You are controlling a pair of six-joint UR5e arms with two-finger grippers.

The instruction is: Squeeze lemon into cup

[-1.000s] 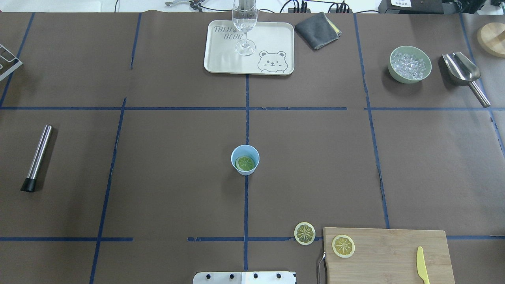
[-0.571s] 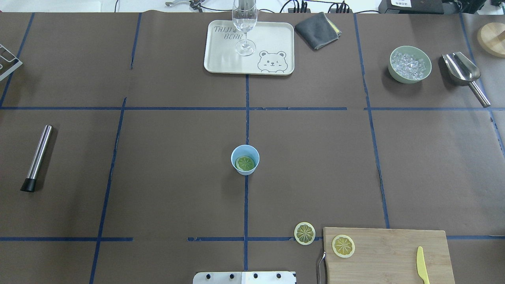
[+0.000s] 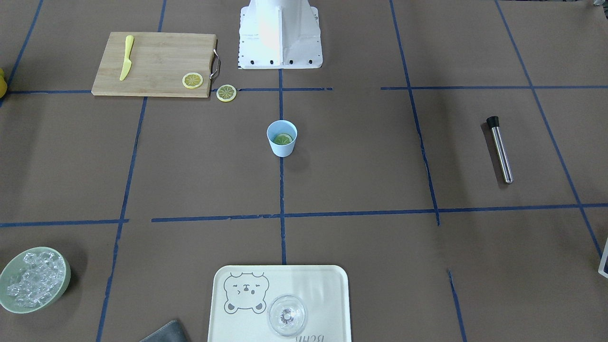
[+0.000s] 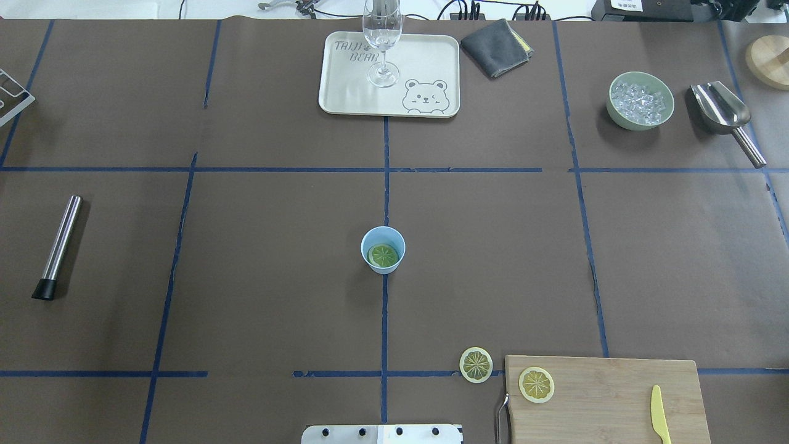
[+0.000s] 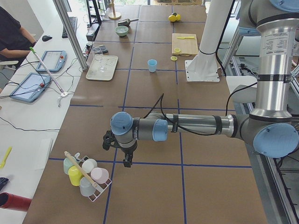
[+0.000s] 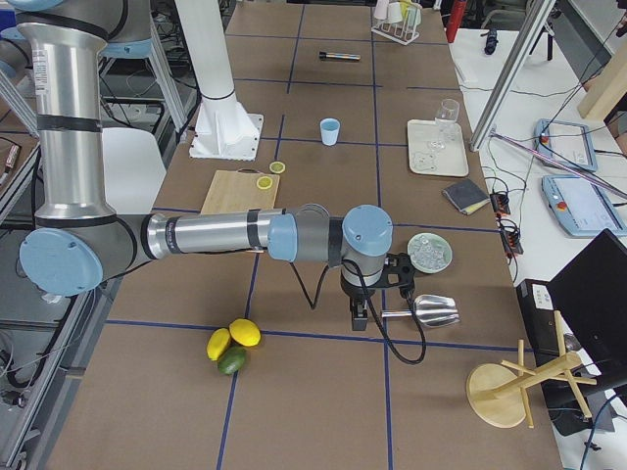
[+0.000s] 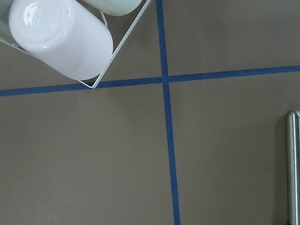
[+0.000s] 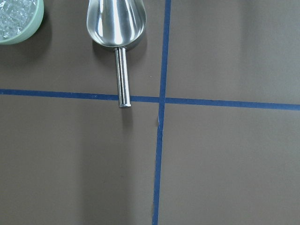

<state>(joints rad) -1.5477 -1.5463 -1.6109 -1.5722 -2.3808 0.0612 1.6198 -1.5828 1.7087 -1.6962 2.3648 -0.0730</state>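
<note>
The light-blue cup [image 4: 383,248] stands at the middle of the table on a blue tape line, also in the front view [image 3: 281,137]. One lemon slice [image 4: 383,255] lies inside it. A second slice [image 4: 476,364] lies on the table beside the cutting board, and a third [image 4: 536,384] lies on the board's left end. The left gripper [image 5: 127,161] shows only in the left side view, far from the cup, next to a cup rack; I cannot tell if it is open. The right gripper [image 6: 359,318] shows only in the right side view, near the scoop; I cannot tell if it is open.
A tray [image 4: 345,92] with a clear glass [image 4: 383,37] is at the back. A bowl of ice [image 4: 640,100] and a metal scoop [image 4: 724,114] are at the back right. A steel muddler [image 4: 58,246] lies left. A yellow knife [image 4: 659,414] lies on the board [image 4: 610,401].
</note>
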